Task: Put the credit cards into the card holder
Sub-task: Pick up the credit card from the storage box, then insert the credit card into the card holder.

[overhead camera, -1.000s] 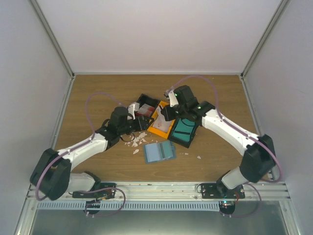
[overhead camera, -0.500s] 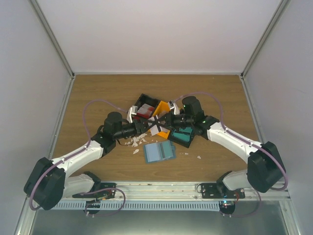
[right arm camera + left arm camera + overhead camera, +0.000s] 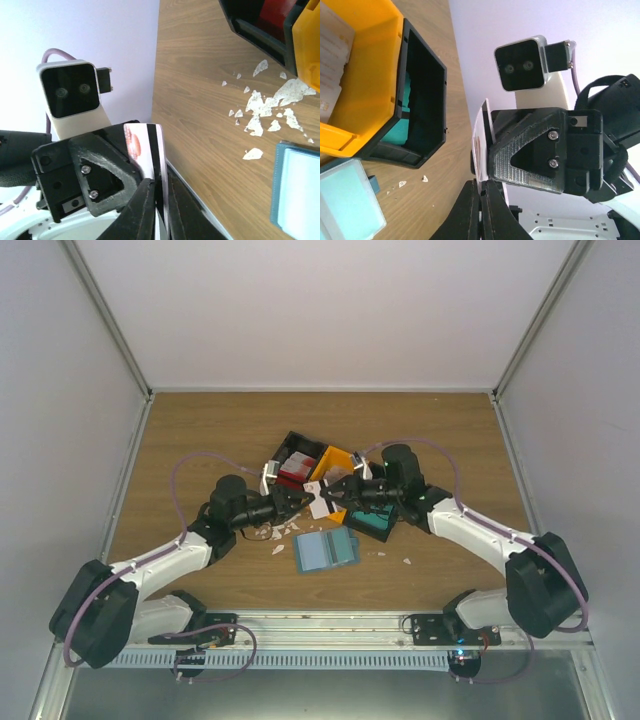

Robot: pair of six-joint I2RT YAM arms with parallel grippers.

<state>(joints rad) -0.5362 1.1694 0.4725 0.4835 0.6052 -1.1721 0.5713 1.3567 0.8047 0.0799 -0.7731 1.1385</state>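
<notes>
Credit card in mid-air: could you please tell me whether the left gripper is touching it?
Touching. The left wrist view shows the left gripper closed on the credit card, with no gap at its edge.

Worktop point(image 3: 200, 430): open along the far strip behind the bins, down both side margins, and on the near strip in front of the card holder point(image 3: 327, 550).
Centre: blocked. 3 bins point(image 3: 333, 458) stand in a row. Just in front of them, the left tool point(image 3: 303, 503) and right tool point(image 3: 336, 502) meet, the left one clamped on 1 credit card point(image 3: 319, 503) and the right one opening to let it go, so the 2 arms form a bar across.
White scraps point(image 3: 283, 528) litter the worktop beneath the left tool.
Walls point(image 3: 60, 390) close 3 sides.
</notes>
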